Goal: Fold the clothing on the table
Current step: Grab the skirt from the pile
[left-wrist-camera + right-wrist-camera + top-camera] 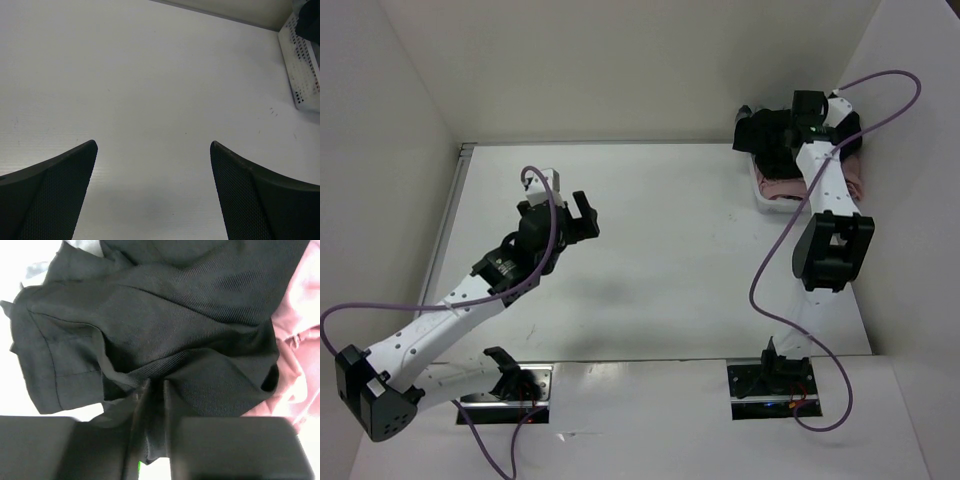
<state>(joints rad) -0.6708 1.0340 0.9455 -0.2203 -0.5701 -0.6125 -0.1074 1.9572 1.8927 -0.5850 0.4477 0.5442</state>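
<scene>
Your right gripper is out at the far right corner of the table, down in the white perforated basket, and its two fingers stand close together with a ridge of the black clothing pinched between them: that is a grip on fabric, not on air. The clothing sits crumpled in that basket on top of a pink garment, which shows beside and under it on the side toward the arm bases. Bunched like this it gives you no clean long axis. From above, the black heap spreads roughly left to right across the basket's far end. In your right wrist view a stitched hem runs up and down along the left edge, and folds fan out from the pinch point. Which end is the waist, you cannot tell. Your left gripper hangs over the left-centre of the table, fingers spread wide with nothing between them — only white tabletop below, and the basket's wall at the upper right corner of its wrist view.
</scene>
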